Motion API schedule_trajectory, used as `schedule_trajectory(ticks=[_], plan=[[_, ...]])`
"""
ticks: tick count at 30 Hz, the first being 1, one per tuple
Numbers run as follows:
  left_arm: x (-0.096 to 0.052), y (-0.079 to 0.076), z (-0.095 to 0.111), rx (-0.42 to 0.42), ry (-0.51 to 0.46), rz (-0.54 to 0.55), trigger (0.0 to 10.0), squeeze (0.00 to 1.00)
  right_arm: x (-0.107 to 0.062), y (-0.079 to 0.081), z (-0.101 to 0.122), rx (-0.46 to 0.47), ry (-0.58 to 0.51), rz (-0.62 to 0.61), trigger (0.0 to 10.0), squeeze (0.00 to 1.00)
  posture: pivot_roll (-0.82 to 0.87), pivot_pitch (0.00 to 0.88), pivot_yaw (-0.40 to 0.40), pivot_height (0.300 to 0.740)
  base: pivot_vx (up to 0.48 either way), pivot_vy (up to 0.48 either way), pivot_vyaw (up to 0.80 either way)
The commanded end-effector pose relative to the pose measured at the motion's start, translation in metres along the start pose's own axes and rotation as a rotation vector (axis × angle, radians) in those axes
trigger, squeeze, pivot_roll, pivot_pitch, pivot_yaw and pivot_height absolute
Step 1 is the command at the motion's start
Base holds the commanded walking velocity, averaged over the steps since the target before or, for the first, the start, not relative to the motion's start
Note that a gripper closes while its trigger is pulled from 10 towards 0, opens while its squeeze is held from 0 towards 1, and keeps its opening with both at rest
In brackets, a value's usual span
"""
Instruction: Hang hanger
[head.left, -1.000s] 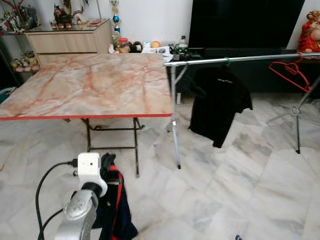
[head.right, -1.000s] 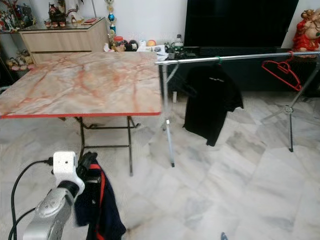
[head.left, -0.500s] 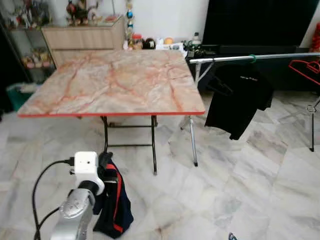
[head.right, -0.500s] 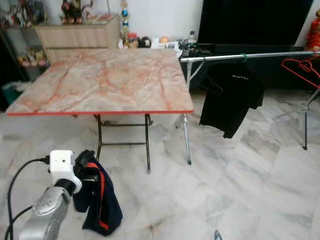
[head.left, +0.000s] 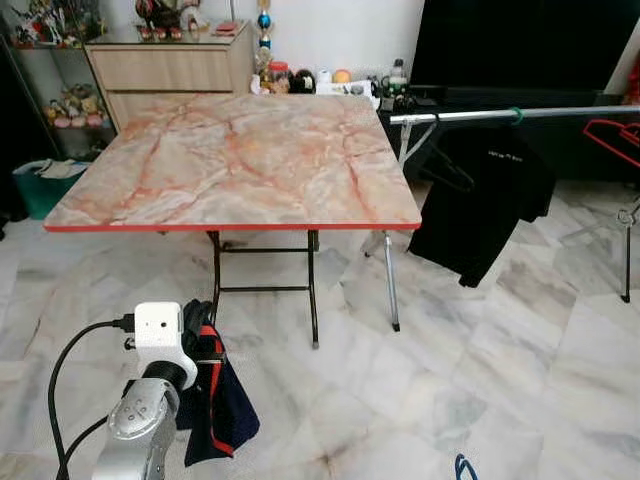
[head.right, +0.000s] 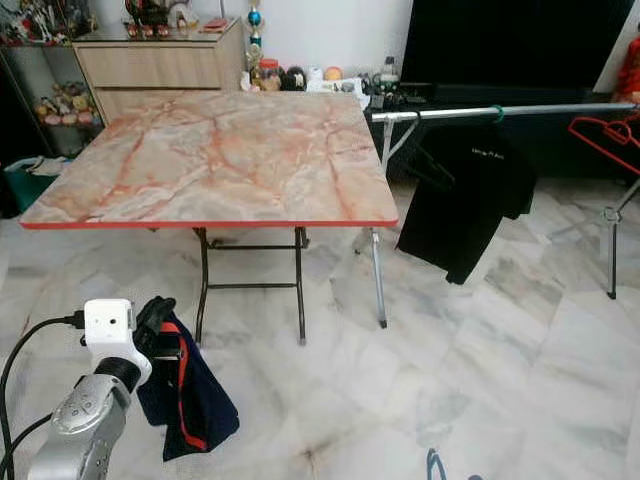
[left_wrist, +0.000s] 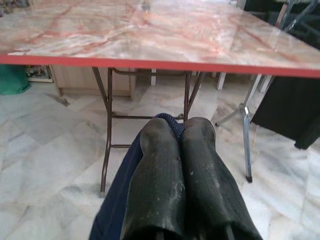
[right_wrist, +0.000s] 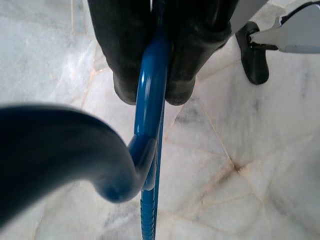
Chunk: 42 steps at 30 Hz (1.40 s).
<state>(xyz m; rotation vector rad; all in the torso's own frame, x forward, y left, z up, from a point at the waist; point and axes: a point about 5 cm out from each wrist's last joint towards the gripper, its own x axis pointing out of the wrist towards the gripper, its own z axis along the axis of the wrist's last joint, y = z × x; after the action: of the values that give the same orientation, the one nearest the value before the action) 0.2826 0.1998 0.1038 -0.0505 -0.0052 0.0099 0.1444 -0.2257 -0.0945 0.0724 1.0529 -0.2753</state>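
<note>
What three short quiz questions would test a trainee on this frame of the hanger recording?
1. True or false: the left gripper is shut on a navy garment.
2. What does the right gripper hold? A) a red hanger B) a blue hanger C) a black shirt
3. Fill in: the black shirt hangs from the metal ____.

Key: 1 true; 2 B; 3 rail.
</note>
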Motion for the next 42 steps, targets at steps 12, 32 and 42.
schedule_trajectory(ticks=[12,32,42], plan=[[0.002,-0.001,0.015,0.003,-0.058,-0.006,10.0,0.0,0.001,-0.001,0.006,-0.006,-0.012,0.011,10.0,0.0,0.21,0.0,-0.009,0.74,0.44,0.0,0.0],[0.042,-0.021,0.148,0.098,-0.456,-0.145,10.0,0.0,0.001,0.001,0.009,-0.02,-0.017,0.025,10.0,0.0,0.23,0.0,-0.024,0.74,0.477,0.0,0.0],[0.092,-0.067,0.235,0.112,-0.597,-0.324,10.0,0.0,0.001,0.004,0.011,-0.026,-0.023,0.033,10.0,0.0,0.22,0.0,-0.013,0.74,0.48,0.0,0.0]])
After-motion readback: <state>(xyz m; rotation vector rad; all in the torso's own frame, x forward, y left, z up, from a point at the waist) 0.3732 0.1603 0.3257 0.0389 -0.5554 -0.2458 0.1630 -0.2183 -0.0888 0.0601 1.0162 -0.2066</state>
